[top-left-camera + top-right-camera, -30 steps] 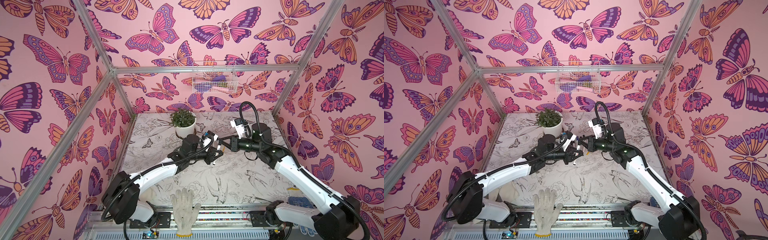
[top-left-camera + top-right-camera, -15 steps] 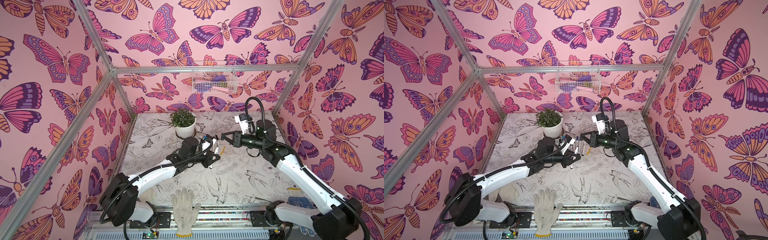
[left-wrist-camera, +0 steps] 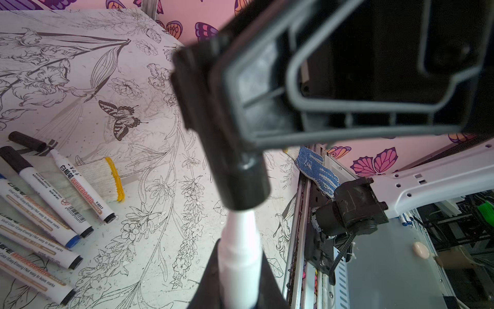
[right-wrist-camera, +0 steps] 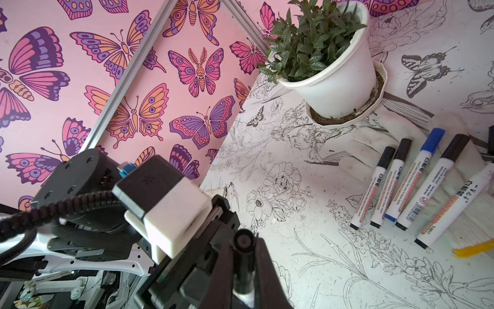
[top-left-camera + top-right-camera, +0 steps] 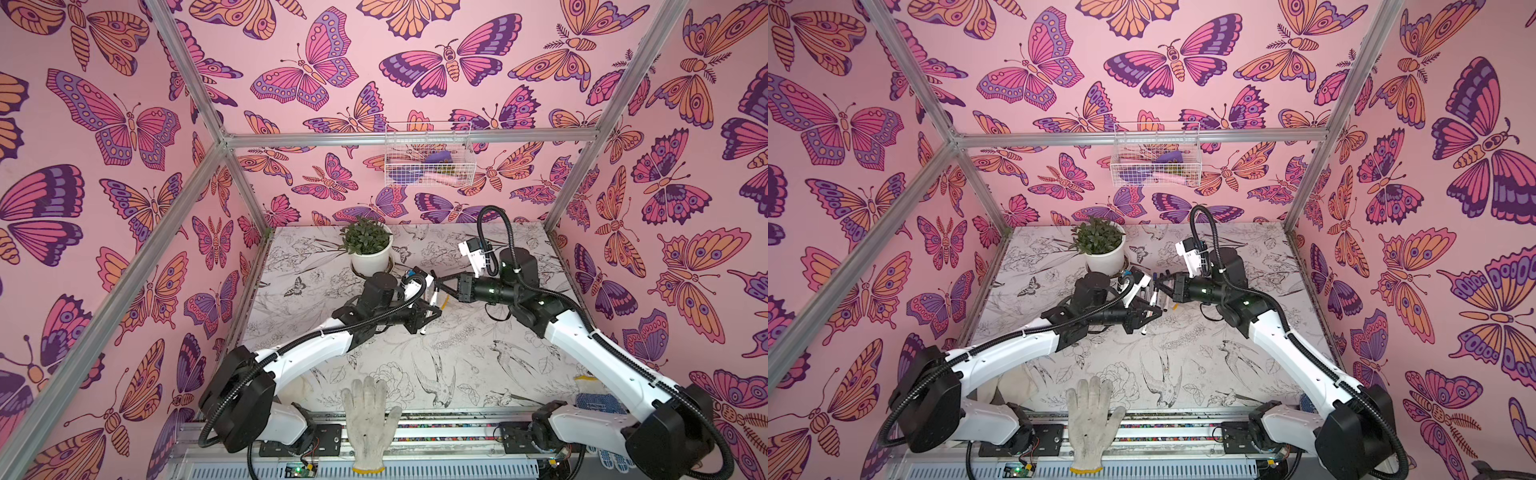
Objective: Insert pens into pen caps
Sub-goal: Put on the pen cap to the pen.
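Observation:
My left gripper (image 3: 239, 256) is shut on a white pen (image 3: 240, 240) above the table's middle. A black pen cap (image 3: 242, 184) sits over that pen's tip, and my right gripper (image 4: 243, 238) is shut on this cap (image 4: 243, 256). In both top views the two grippers meet tip to tip, left (image 5: 428, 309) and right (image 5: 436, 282). Several more pens (image 4: 417, 184) lie side by side beyond them, most capped black, one blue. One pen (image 3: 80, 184) shows a bare tip, with a loose black cap (image 3: 26, 141) next to it.
The lying pens rest on a white glove with a yellow cuff (image 3: 101, 179). A potted plant (image 5: 370, 253) stands just behind the grippers. Another white glove (image 5: 368, 419) hangs over the front rail and a blue dotted one (image 5: 598, 403) lies front right. A wire basket (image 5: 428, 153) hangs on the back wall.
Half a second ago my right gripper had drawn up and back from the left one. Now it is down at the pen's tip again. The left gripper sits slightly lower than a second ago.

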You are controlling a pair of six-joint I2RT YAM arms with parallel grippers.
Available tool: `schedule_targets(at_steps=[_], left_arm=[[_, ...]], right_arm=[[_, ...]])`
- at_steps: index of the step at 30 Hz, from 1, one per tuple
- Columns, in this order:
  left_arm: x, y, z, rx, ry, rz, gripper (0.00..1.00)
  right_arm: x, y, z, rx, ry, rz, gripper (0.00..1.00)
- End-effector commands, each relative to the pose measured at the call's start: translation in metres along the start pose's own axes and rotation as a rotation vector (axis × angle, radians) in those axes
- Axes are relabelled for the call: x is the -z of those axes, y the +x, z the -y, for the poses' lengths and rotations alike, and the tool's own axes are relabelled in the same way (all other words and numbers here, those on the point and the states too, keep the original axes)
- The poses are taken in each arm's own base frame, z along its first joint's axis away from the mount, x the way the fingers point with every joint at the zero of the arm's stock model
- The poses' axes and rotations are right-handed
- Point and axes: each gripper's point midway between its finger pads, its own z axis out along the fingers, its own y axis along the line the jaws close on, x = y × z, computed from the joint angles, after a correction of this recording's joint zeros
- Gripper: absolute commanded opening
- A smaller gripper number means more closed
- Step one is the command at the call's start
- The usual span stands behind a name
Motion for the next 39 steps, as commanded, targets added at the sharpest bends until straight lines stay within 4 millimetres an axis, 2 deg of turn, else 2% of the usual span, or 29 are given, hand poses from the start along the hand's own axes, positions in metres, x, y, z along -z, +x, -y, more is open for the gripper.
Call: schedule_targets(at_steps=[1, 10, 14, 21, 25, 31, 39], left_arm=[[0.003, -0.011, 0.003, -0.029, -0.005, 0.024, 0.0], [0.003, -0.019, -0.004, -0.011, -0.043, 0.071, 0.0], [0.004, -0.038, -0.005, 0.016, -0.03, 0.146, 0.0], [-0.002, -0.072, -0.001, 0.047, 0.029, 0.225, 0.0], [0.006, -0.087, -0.005, 0.091, 0.027, 0.308, 0.0], [0.015, -0.097, -0.012, 0.144, 0.013, 0.38, 0.0], [0.027, -0.102, -0.031, 0.077, -0.157, 0.39, 0.0]], right_arm=[[-0.002, -0.002, -0.005, 0.01, -0.022, 0.007, 0.0], [0.004, 0.003, -0.009, 0.014, -0.021, -0.008, 0.0], [0.003, 0.008, -0.01, 0.002, -0.029, -0.001, 0.0], [-0.012, 0.022, -0.017, 0.063, -0.011, -0.05, 0.0], [-0.008, 0.027, -0.016, 0.092, 0.003, -0.075, 0.0], [0.003, 0.05, -0.007, 0.155, 0.046, -0.157, 0.0], [0.002, 0.075, -0.035, 0.076, -0.158, -0.319, 0.0]])
